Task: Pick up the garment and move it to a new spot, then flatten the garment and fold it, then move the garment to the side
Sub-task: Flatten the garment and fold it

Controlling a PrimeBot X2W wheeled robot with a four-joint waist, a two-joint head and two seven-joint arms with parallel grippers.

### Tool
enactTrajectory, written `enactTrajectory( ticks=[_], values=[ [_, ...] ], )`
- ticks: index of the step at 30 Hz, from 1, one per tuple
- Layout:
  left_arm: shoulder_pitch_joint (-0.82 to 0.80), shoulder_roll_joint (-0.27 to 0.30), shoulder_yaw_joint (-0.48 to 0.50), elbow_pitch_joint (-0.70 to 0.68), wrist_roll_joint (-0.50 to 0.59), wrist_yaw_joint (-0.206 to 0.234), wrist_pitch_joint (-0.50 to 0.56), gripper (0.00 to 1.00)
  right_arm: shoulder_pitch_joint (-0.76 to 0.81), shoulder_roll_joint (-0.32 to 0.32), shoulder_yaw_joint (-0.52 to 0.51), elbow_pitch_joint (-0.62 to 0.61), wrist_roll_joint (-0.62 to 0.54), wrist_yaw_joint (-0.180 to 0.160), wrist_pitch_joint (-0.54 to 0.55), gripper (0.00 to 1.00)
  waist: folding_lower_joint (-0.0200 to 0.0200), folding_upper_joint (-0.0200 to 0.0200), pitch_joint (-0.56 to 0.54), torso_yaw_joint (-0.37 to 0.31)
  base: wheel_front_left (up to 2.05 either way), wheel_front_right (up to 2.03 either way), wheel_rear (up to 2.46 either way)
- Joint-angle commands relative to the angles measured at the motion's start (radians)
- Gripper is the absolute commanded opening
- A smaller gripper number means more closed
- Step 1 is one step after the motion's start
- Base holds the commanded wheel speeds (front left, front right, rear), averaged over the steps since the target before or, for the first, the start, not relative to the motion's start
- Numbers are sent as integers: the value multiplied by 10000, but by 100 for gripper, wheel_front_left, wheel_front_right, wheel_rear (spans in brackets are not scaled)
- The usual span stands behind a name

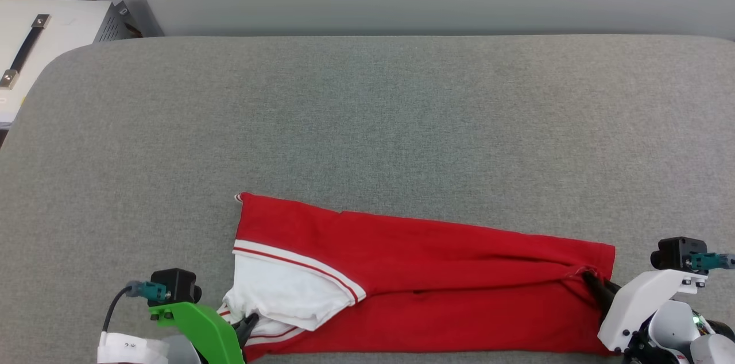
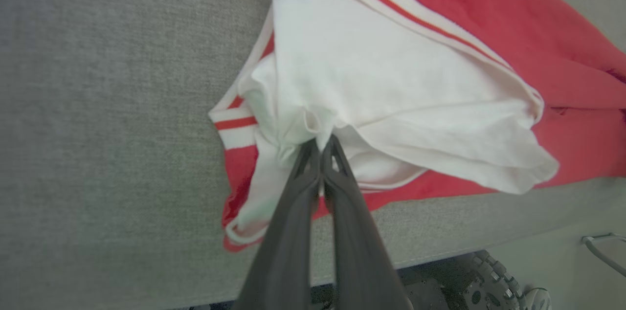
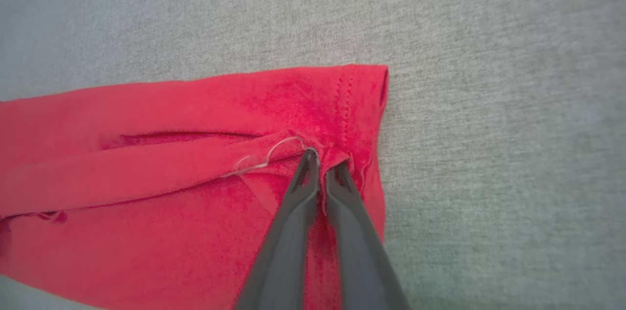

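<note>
Garment [image 1: 436, 283], red jersey with white sleeve [image 1: 287, 292] and striped trim [image 1: 298, 265]: lies doubled lengthwise into a long band at lower centre of the head view, on the grey padded surface [image 1: 367, 123], close to its near edge. Left gripper [image 1: 248, 325], lower left of that frame: clenched on bunched white sleeve cloth at the band's left end. Right gripper [image 1: 590, 281], lower right: clenched on the red hem at the band's right end. Progress, as judged: placing and flattening look done, and a first lengthwise fold appears made. The sleeve end is rumpled, so that fold seems unfinished. A crosswise fold and the move aside look outstanding. Views compared: the head view gives the whole band with both ends held, plus a white box [image 1: 40, 37] at upper left. The left wrist view adds the sleeve's loose layers, the trim's end at centre left, and a knobbed wheel [image 2: 489, 276] at lower right beneath the surface edge. The right wrist view adds the hem stitching [image 3: 345, 99] and a pale thread loop [image 3: 264, 158] just left of the fingertips.
</note>
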Motion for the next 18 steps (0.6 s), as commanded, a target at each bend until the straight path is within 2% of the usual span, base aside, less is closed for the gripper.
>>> enactTrajectory(
  ticks=[1,6,10,15,18],
  values=[
    [-112,-152,39,217,-8,-152,-164,100,169,47,72,89,16,-7,-182,100,1,0,-20,-1,0,0,0],
    [-373,-423,63,718,141,-491,-530,100,143,112,75,-38,6,-7,-1006,100,1,0,-188,-53,0,0,0],
    [-462,-384,205,715,389,-480,-1011,100,205,66,48,-341,19,-7,-1358,100,1,0,-382,-80,0,0,0],
    [-434,-212,494,311,736,-128,-1718,100,453,-22,-190,-1116,63,-7,-1313,100,1,0,-613,-91,0,0,0],
    [-402,-71,631,-68,1031,179,-2124,100,671,-61,-504,-1594,53,-7,-805,100,1,0,-695,-105,0,0,0]
  ],
)
